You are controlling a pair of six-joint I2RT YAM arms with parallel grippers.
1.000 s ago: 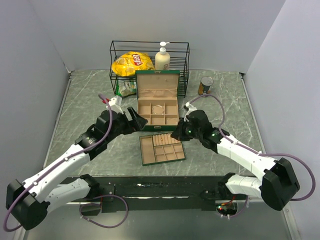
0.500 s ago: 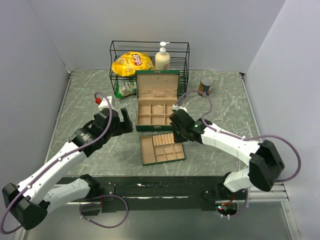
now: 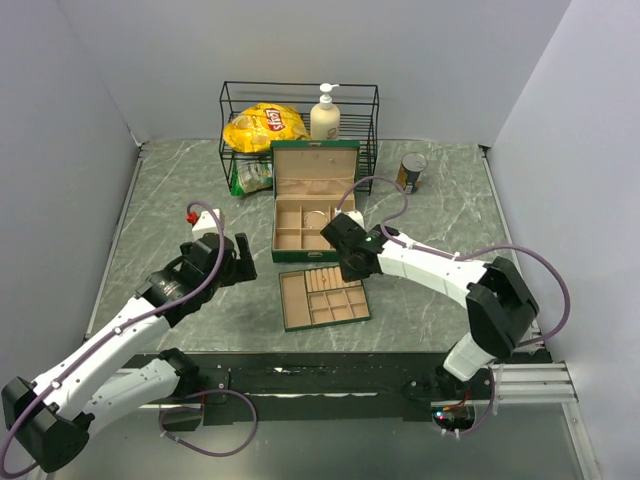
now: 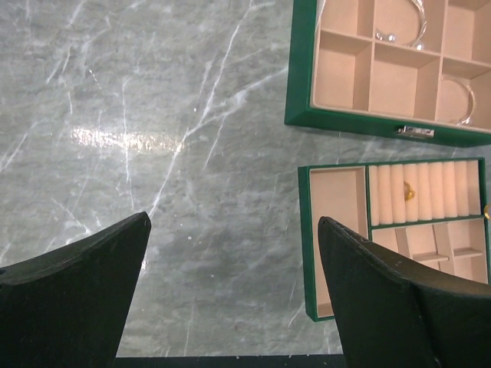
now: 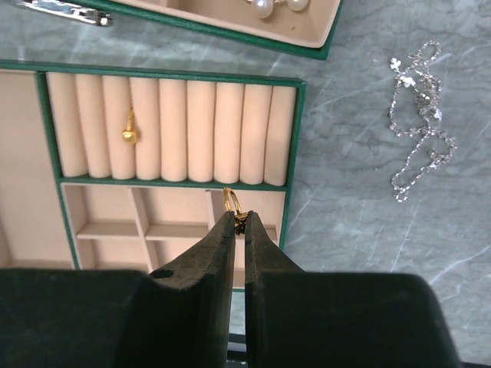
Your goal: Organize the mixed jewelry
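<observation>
My right gripper [image 5: 239, 218] is shut on a small gold ring [image 5: 232, 201] and holds it above the flat green tray [image 5: 295, 153], near the edge between its ring rolls and its small compartments. In the top view it [image 3: 340, 266] hovers at the tray's [image 3: 290, 312] far edge. Another gold piece [image 5: 129, 134] sits in the ring rolls. A silvery chain [image 5: 418, 115] lies on the table right of the tray. My left gripper [image 4: 234, 221] is open and empty over bare table, left of the tray [image 4: 304, 245]. Thin silver bangles [image 4: 399, 34] lie in the green box [image 4: 299, 77].
The open green box [image 3: 315, 165] stands behind the tray. A black wire rack [image 3: 298, 95] at the back holds a yellow chip bag [image 3: 263, 125] and a soap bottle [image 3: 325, 115]. A can [image 3: 410, 170] stands at the back right.
My right arm has turned and lowered its gripper above the tray's far edge. My left arm has drawn back from the box toward the left and near side.
</observation>
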